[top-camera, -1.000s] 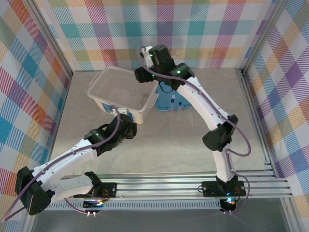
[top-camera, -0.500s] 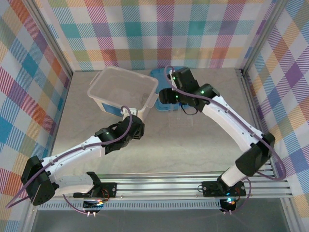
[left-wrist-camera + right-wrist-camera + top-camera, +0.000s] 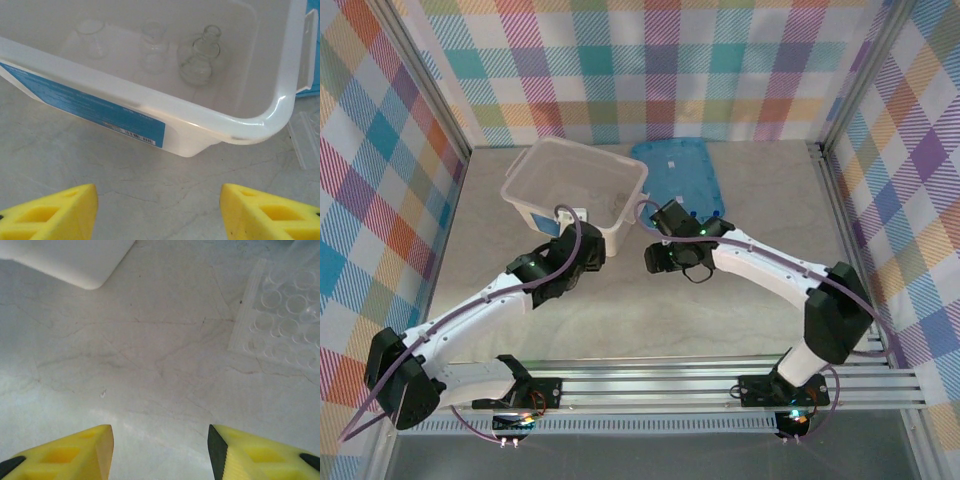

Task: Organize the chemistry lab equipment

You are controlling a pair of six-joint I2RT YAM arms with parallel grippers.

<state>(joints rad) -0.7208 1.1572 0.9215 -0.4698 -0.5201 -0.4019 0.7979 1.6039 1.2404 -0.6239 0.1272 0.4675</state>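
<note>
Plaid-walled cell, grey table; right arm has swung back from over the tub and dropped low beside it, so that drop-off looks done; right gripper spread, empty, clear rack ahead-right; flask and beakers sit in tub; left gripper spread, empty, facing tub's near wall.
</note>
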